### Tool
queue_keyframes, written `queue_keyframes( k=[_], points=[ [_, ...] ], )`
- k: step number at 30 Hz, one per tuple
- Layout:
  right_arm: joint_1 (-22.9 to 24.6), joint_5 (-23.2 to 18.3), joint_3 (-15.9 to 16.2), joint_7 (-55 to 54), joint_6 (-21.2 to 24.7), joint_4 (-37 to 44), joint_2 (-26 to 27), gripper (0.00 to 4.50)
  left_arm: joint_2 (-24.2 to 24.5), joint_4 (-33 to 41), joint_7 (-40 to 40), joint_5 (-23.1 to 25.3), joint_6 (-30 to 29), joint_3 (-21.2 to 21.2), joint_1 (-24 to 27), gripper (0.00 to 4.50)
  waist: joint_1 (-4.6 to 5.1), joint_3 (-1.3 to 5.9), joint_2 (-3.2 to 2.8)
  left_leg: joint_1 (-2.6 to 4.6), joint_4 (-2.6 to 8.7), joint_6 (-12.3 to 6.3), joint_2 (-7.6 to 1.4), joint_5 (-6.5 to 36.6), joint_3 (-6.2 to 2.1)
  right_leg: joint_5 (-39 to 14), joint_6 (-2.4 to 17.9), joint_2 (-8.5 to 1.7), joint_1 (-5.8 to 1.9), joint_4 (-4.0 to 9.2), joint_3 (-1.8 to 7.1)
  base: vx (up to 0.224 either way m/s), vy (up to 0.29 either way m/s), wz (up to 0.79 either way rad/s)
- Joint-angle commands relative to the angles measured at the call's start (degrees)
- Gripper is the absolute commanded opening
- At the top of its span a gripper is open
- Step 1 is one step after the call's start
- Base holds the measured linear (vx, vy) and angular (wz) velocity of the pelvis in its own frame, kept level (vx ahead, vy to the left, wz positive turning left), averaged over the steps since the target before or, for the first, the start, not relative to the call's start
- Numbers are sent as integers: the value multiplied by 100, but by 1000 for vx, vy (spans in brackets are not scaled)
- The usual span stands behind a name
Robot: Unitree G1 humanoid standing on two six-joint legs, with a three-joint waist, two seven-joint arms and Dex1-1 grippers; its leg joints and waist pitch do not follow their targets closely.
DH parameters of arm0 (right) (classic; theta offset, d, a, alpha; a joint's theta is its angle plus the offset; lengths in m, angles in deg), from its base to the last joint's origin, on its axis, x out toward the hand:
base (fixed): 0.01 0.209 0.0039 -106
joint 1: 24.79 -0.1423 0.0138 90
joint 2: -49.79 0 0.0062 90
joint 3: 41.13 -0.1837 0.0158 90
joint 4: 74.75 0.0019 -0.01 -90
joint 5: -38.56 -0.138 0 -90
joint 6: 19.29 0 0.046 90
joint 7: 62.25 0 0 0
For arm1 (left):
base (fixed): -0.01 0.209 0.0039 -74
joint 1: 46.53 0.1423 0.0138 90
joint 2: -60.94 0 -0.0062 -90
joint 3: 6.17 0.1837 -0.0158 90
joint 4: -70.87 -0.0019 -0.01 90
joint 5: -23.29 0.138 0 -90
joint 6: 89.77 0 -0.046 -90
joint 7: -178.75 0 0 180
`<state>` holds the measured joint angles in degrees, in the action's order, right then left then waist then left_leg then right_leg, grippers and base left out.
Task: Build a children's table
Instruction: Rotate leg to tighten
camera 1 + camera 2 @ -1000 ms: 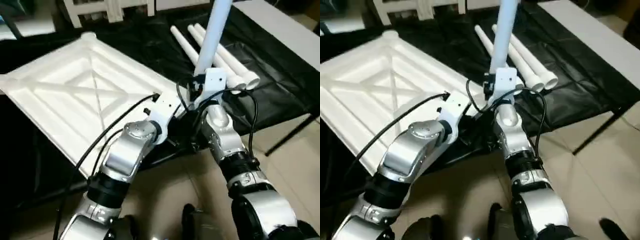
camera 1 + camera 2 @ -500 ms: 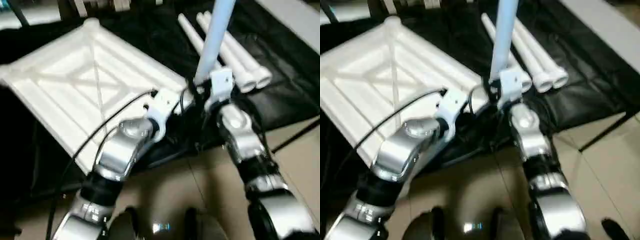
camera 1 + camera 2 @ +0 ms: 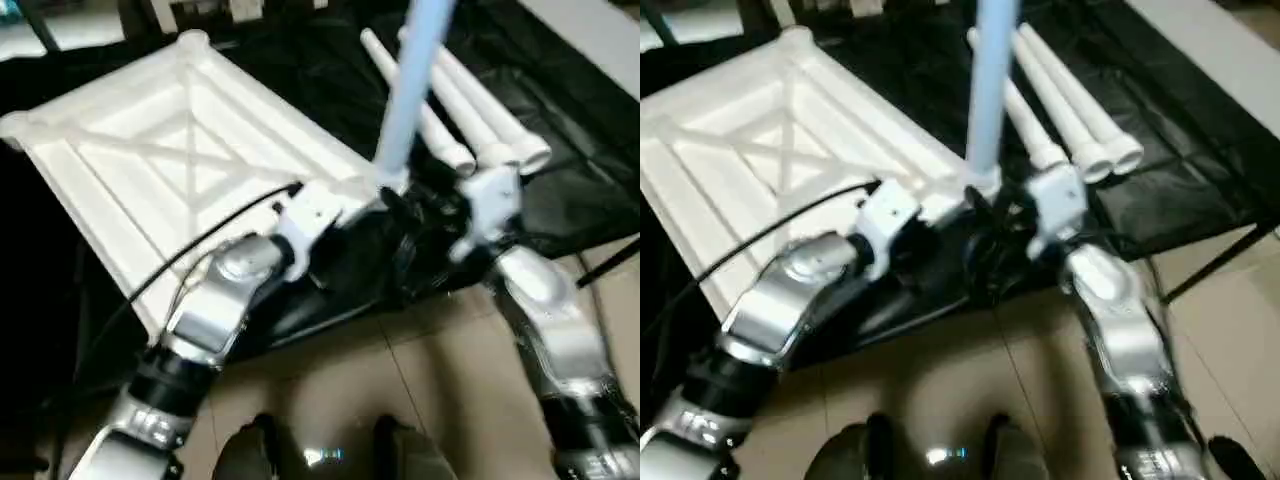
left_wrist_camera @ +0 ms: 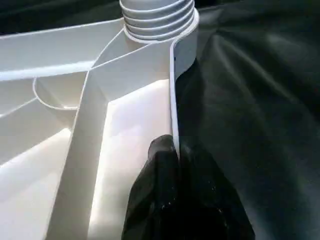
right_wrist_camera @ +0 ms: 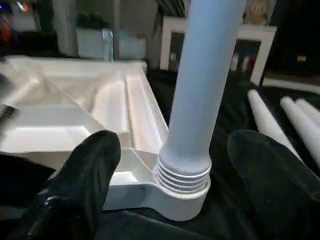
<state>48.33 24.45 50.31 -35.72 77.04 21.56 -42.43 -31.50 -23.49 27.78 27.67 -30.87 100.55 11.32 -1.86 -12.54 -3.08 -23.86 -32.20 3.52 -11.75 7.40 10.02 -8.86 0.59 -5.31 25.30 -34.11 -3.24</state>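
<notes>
The white table top (image 3: 170,160) lies upside down on black cloth, X ribs facing up. One white leg (image 3: 405,90) stands upright in the near right corner socket (image 5: 180,195), its threaded collar showing above the socket. My left gripper (image 4: 175,150) is shut on the table top's rim wall a short way from that socket. My right gripper (image 5: 175,145) is open, with one black finger (image 5: 85,170) on each side of the leg's base, both apart from it. Three loose legs (image 3: 470,110) lie side by side on the cloth beyond the corner.
The black cloth (image 3: 560,180) hangs over the stand's near edge, with tiled floor (image 3: 400,380) below. A thin black strut (image 3: 610,265) slants at the right. A pale board (image 3: 590,40) runs along the back right, and white furniture (image 3: 200,10) stands behind the table top.
My right gripper has let go of the upright leg, opened and drawn back to the right. The leg stays standing in its socket. The head camera has shifted.
</notes>
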Motion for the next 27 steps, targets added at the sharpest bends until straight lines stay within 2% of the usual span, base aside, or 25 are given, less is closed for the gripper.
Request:
queue_keyframes(
  k=[1,2,3,4,7,9,10,11,13,15,17,18,20,22,23,24,25,27],
  points=[
    [400,-177,20,92,319,603,-105,388,137,-437,-143,128,360,-101,14,0,-32,539,101,158,341,-382,-29,1445,12,-1807,916,-195,-332,469,204,0,0,0],
    [441,-177,25,96,340,634,-118,388,148,-467,-142,131,397,-108,-2,0,-32,539,101,158,341,-382,-29,1445,12,-1807,916,-195,-332,469,204,0,0,0],
    [578,-179,33,99,445,747,-169,388,188,-572,-133,131,528,-128,-50,0,-22,526,113,135,365,-315,-14,1553,-4,-2060,811,-196,-331,489,204,0,0,0],
    [770,-134,19,82,482,774,-212,388,255,-742,-135,136,643,-170,-135,0,-30,525,107,141,379,-250,-8,1636,-6,-2257,722,-200,-323,514,202,0,0,0],
    [937,104,-120,-249,647,747,-174,388,365,-1042,-148,112,850,-280,-271,0,-1,515,110,126,391,-177,14,1735,-20,-2570,590,-205,-305,549,204,0,0,0],
    [945,162,-206,-440,781,770,-125,388,427,-1192,-63,97,1080,-304,-310,0,7,540,140,126,385,-167,20,1680,-24,-2541,549,-201,-304,541,209,0,0,0],
    [938,175,-234,-501,814,776,-108,388,449,-1238,-11,86,1180,-304,-316,0,5,529,128,126,391,-175,22,1676,-29,-2559,534,-201,-291,545,212,0,0,0],
    [903,150,-289,-603,883,765,-55,388,463,-1315,90,27,1386,-330,-318,0,15,534,152,129,391,-175,20,1699,-25,-2570,529,-197,-291,545,215,0,0,0],
    [868,139,-322,-725,1001,810,-15,388,546,-1632,184,38,1892,-336,-374,0,10,531,156,150,391,-200,42,1709,-27,-2704,466,-192,-266,566,236,0,0,0],
    [885,134,-290,-759,1082,888,-21,388,624,-1891,66,151,2171,-308,-447,0,5,541,148,171,396,-207,40,1688,-28,-2617,425,-181,-255,554,258,0,0,0],
    [932,122,-249,-792,1149,993,-21,388,708,-2108,124,98,2370,-396,-508,0,3,556,138,162,392,-214,38,1638,-25,-2481,467,-186,-266,536,262,0,0,0],
    [958,135,-245,-810,1196,1059,10,390,736,-2143,172,-56,2407,-572,-512,44,-3,566,138,160,389,-221,34,1548,-21,-2287,533,-181,-271,511,268,0,0,0],
    [997,139,-260,-840,1232,1116,58,390,724,-1971,256,-333,2358,-844,-438,55,-1,601,146,142,364,-253,33,1385,-15,-1946,705,-193,-299,460,268,0,0,0],
    [1021,135,-271,-857,1245,1135,73,390,717,-1847,231,-401,2400,-937,-391,71,-8,635,109,155,339,-313,10,1222,-7,-1504,926,-180,-285,413,273,0,0,0],
    [1028,129,-273,-867,1253,1145,83,390,714,-1788,253,-451,2420,-980,-369,84,-11,658,135,150,318,-379,10,1075,-1,-1128,1045,-162,-303,370,274,0,0,0],
    [1029,114,-277,-888,1268,1156,103,390,712,-1677,315,-557,2468,-1055,-325,92,-17,690,127,147,294,-463,7,897,2,-814,1138,-171,-322,329,278,0,0,0],
    [1022,86,-277,-922,1299,1181,126,390,715,-1529,360,-710,2587,-1170,-260,96,-31,735,85,135,254,-574,13,582,-1,-317,1267,-158,-338,260,272,0,0,0],
    [1021,71,-279,-937,1320,1208,142,390,711,-1450,369,-802,2652,-1244,-222,116,-31,738,102,119,220,-751,22,300,14,279,1453,-131,-342,205,262,0,0,0]
  ],
)
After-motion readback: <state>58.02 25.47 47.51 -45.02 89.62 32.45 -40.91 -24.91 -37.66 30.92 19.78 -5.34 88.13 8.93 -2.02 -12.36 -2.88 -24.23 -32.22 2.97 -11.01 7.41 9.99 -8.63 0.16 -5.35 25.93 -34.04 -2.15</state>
